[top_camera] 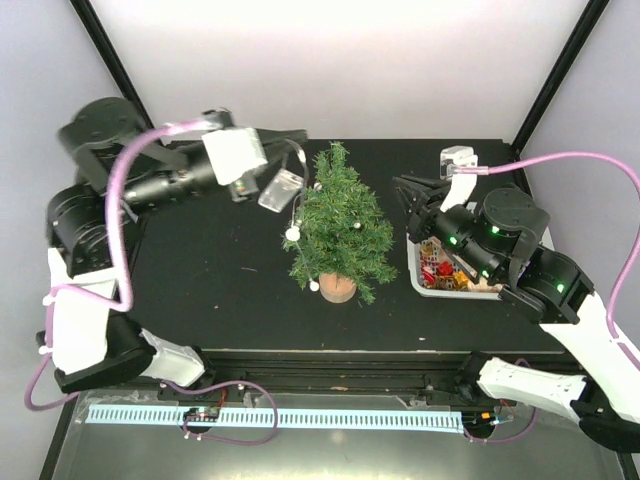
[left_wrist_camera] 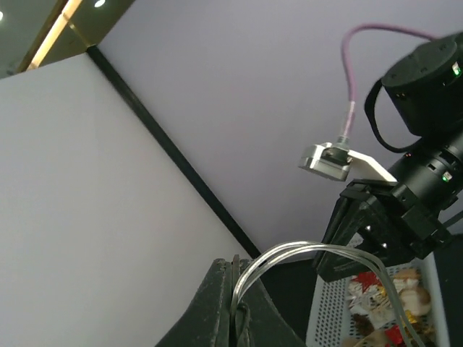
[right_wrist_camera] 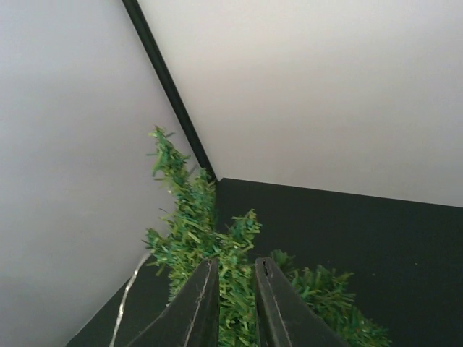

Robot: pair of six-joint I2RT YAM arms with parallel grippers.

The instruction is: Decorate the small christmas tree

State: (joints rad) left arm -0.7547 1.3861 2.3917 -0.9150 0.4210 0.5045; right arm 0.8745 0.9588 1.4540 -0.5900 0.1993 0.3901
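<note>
The tree (top_camera: pixel 335 225) stands upright near the middle of the black counter (top_camera: pixel 220 290), its round wooden foot (top_camera: pixel 338 288) flat on the surface towards the near side. It sits between the two arms, with the left arm reaching in from the far left and the right arm from the right.

The left pincer (top_camera: pixel 295 137) hangs above the counter just beyond and to the left of the treetop. Its own camera shows the left pincer (left_wrist_camera: pixel 233 275) pressed together on a thin clear wire (left_wrist_camera: pixel 304 249), several strands looping up out of the tips and arching away to the right. From above, a small clear box (top_camera: pixel 281 188) dangles below this pincer beside the upper branches. White beads (top_camera: pixel 293 233) show against the left side of the tree, lower down, and another lies on the counter just beside the foot.

The right pincer (top_camera: pixel 402 195) points at the tree from the right, close to the outer branches. I cannot tell from above whether it touches them. In its own camera the right pincer (right_wrist_camera: pixel 235 264) has its two fingers a narrow slit apart, with green needles showing beyond the slit and nothing clearly caught between them.

A white perforated basket (top_camera: pixel 420 270) sits on the counter to the right of the tree, partly under the right arm, with small red and tan ornaments (top_camera: pixel 440 275) inside.
</note>
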